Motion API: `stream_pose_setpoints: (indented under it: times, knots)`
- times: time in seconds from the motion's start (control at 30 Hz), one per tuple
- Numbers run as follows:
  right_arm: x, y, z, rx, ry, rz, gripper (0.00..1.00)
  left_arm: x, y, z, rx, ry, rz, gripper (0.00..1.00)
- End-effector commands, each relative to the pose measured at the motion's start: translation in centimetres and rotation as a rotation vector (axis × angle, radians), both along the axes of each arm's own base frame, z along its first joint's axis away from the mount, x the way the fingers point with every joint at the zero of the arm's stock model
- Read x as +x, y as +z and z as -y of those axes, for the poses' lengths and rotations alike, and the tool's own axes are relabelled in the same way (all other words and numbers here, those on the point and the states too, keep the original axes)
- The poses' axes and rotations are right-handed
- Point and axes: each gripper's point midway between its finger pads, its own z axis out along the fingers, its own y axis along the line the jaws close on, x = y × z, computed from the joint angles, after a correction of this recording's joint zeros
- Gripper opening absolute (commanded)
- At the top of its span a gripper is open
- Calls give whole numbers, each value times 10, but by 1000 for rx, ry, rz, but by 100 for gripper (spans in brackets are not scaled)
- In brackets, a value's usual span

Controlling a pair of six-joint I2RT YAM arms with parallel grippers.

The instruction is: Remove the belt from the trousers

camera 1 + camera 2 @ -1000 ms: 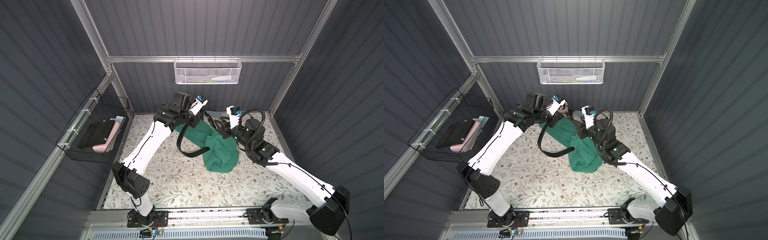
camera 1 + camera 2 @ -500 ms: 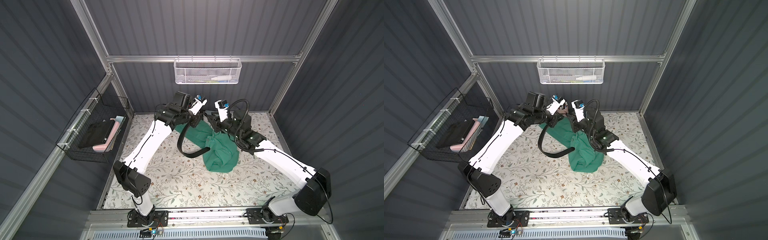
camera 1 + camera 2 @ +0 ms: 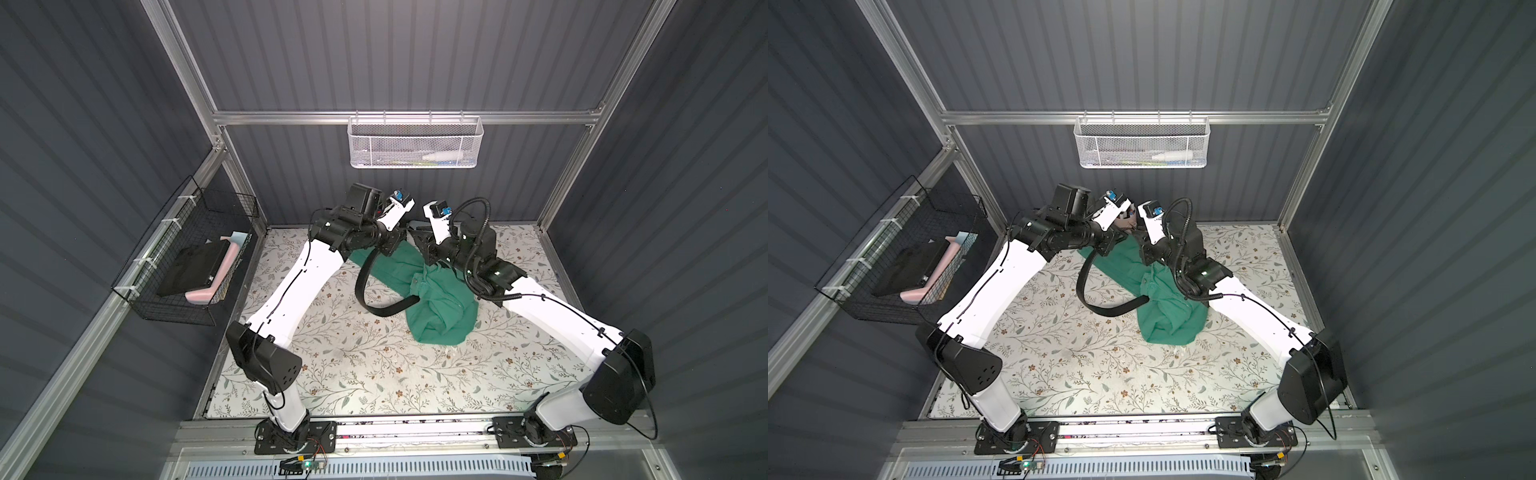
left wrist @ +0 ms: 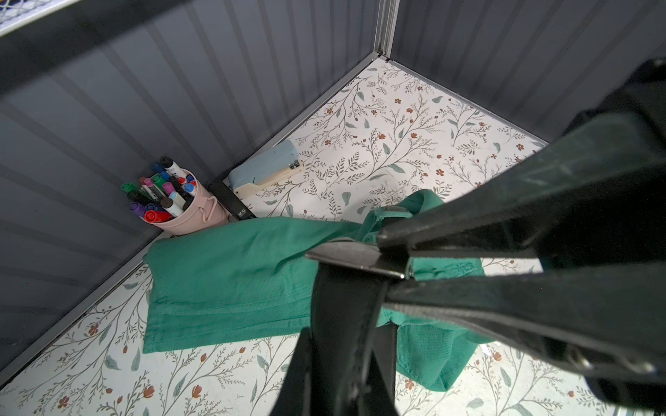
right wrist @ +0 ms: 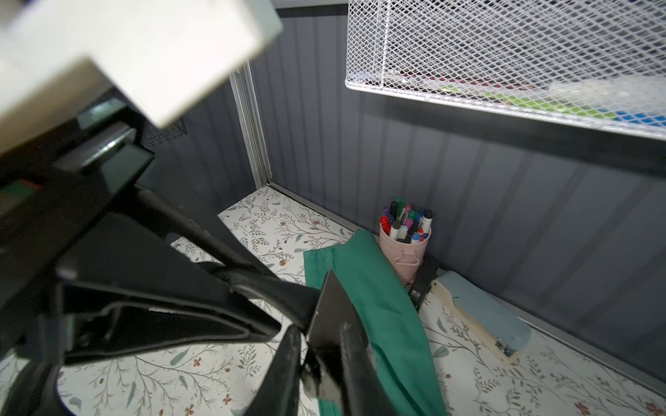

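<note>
The floral worktop (image 3: 374,374) shows bare print on the near side of the trousers (image 3: 440,307). They lie on it as a bunched green heap, with one leg running flat from the heap toward the back wall.

At the heap's left edge the belt (image 3: 374,309) comes out from the waistband. It swings in a wide black arc over the worktop to the left of the trousers, then climbs above the flat leg. Well to the left of the trousers, a black wire basket (image 3: 187,257) hangs on the side wall with a dark flat item and something pink in it.

Above the flat leg, the left tool (image 4: 391,261) is clamped tight on the belt's metal end, and in the left wrist view the strap hangs down from that grip. The right tool (image 5: 315,354) hangs just beside it, over the same leg. Its jaws stand close together with only a narrow gap, and I cannot tell whether anything is caught between them.

Behind the trousers, the hem of the flat leg lies just beside a pink cup (image 4: 187,212) full of markers, which stands against the back wall. A small black box (image 4: 234,201) and a pale blue stapler (image 4: 266,169) lie along that wall next to the cup. Higher on the back wall, beyond the trousers, hangs a white mesh basket (image 3: 415,145).
</note>
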Motion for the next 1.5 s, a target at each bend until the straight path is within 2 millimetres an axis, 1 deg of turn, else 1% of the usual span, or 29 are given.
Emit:
stream_pose_setpoints:
  times: [0.0,0.1,0.27,0.37,0.43,0.7,0.83,0.97,1.2,1.33,1.47]
  knots:
    - [2,9,-2,18,3,14,14,-8,31,6,-80,-30,34,0]
    - [2,9,-4,20,11,11,5,-9,32,6,-81,-30,34,0]
    - [3,0,-6,16,16,-8,0,-10,34,5,-82,-30,36,0]
    - [2,-9,-5,18,12,-26,0,-13,37,5,-89,-35,33,0]
    - [2,-16,-3,19,3,-35,0,-16,44,4,-110,-28,34,0]
    - [10,-56,19,28,-61,-115,4,-24,85,-6,-157,-8,127,0]
    - [12,-73,27,42,-76,-149,4,-25,99,-15,-179,16,159,0]
    - [13,-89,33,41,-88,-186,4,-26,109,-23,-221,31,170,0]
    - [16,-109,40,32,-108,-235,3,-32,126,-29,-259,36,200,0]
    - [17,-114,39,31,-106,-247,1,-32,125,-28,-268,32,192,0]
    - [16,-111,38,41,-100,-249,0,-27,115,-26,-259,39,169,0]
